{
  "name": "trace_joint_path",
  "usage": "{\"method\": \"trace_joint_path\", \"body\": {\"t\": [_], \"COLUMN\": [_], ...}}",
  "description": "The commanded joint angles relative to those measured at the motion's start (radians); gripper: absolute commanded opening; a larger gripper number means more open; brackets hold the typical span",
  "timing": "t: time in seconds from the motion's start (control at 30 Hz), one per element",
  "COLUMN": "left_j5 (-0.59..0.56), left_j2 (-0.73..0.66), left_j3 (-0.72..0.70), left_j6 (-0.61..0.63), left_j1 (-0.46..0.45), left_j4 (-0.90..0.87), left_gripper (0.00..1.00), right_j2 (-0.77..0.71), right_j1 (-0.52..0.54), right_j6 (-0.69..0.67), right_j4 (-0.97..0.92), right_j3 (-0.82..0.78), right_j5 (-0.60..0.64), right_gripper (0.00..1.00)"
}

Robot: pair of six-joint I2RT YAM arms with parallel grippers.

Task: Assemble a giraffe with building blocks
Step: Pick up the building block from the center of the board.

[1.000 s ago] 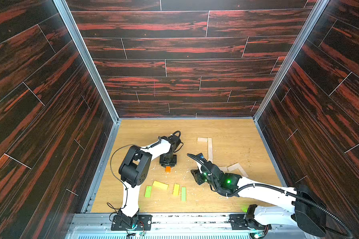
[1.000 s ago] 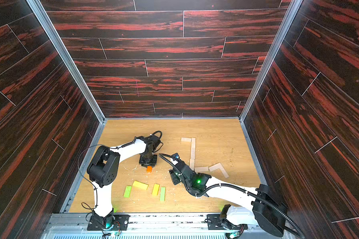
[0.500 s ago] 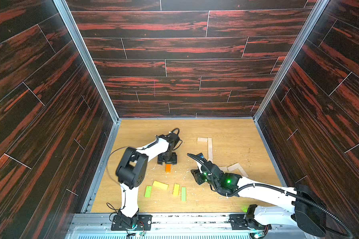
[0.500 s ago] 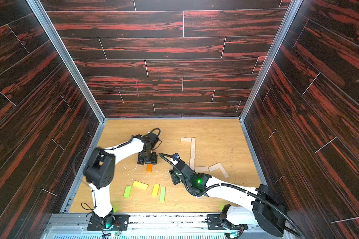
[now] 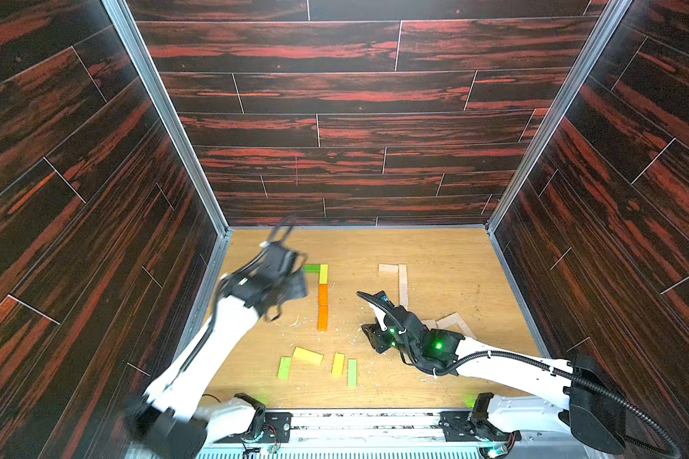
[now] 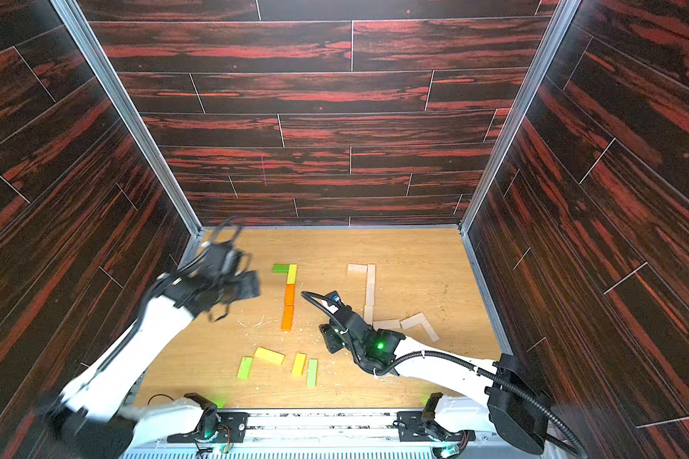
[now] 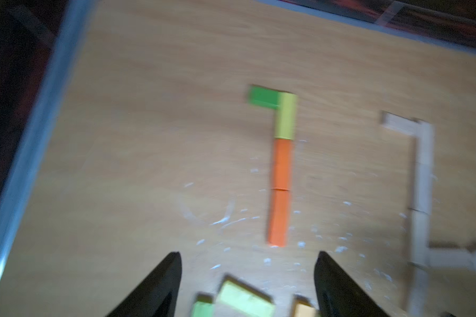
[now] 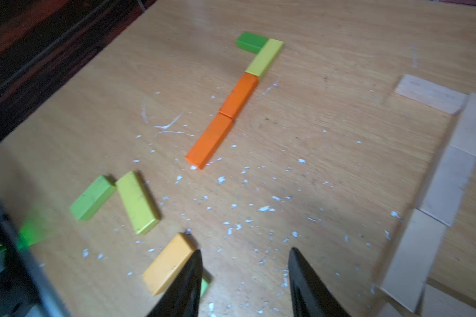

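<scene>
Dark red-streaked wall panels [image 5: 335, 119] enclose the cell on three sides, and a pale wooden tabletop [image 5: 454, 254] forms its floor. The left arm [image 5: 215, 337] is rendered blurred in both top views and is raised over the tabletop's left side. The right arm [image 5: 506, 363] is extended low toward the centre. The left end effector [image 7: 248, 255] is spread wide with nothing between its jaws. The right end effector [image 8: 245, 249] is parted more narrowly and is likewise empty.

The building blocks are laid flat in three groups. A pale figure [image 5: 403, 284] of plain planks is set out on the right half, with a long straight run and an angled run near the right arm. A coloured column [image 5: 322, 306] is laid near the centre: a green block [image 5: 312, 268] abuts a yellow block [image 5: 324, 273], followed by two orange blocks end to end. Four loose blocks [image 5: 308, 355] are scattered near the front edge, well apart from the column. White flecks [image 8: 231, 205] are strewn between.

The neck is judged complete and the body not yet begun. A loose block should be approached from directly above, with the jaws aligned across its short width and closed only once centred. It should be set against the lowest orange end without nudging the column, since the planks rest unfixed and are expected to slide easily.
</scene>
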Motion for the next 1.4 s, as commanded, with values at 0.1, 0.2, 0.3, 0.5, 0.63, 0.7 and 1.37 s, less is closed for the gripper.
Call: {"method": "trace_joint_path", "body": {"t": [0.1,0.2,0.3,0.5,0.63,0.7,1.37], "left_j5": [0.009,0.024,0.023,-0.017,-0.053,-0.070,-0.153], "left_j2": [-0.143,-0.200,-0.238,-0.326,-0.379,-0.400,-0.511], "left_j3": [-0.149,-0.199,-0.226,-0.238,-0.234,-0.231,-0.237], "left_j6": [-0.059,-0.085,-0.104,-0.143,-0.171,-0.183,-0.209], "left_j1": [0.069,0.094,0.113,0.140,0.151,0.151,0.151], "left_j4": [-0.012,-0.002,-0.004,-0.029,-0.040,-0.045,-0.047], "left_gripper": [0.79,0.80,0.80,0.80,0.80,0.81,0.81], "right_j2": [0.122,0.189,0.249,0.420,0.517,0.557,0.799], "right_j1": [0.111,0.161,0.188,0.235,0.236,0.234,0.139], "right_j6": [-0.085,-0.114,-0.143,-0.262,-0.340,-0.377,-0.460], "right_j4": [-0.023,-0.032,-0.029,-0.091,-0.119,-0.132,-0.231], "right_j3": [0.092,0.130,0.162,0.292,0.372,0.405,0.634], "right_j5": [-0.015,-0.038,-0.105,-0.225,-0.267,-0.271,-0.366], "right_gripper": [0.51,0.51,0.51,0.51,0.55,0.57,0.64]}}
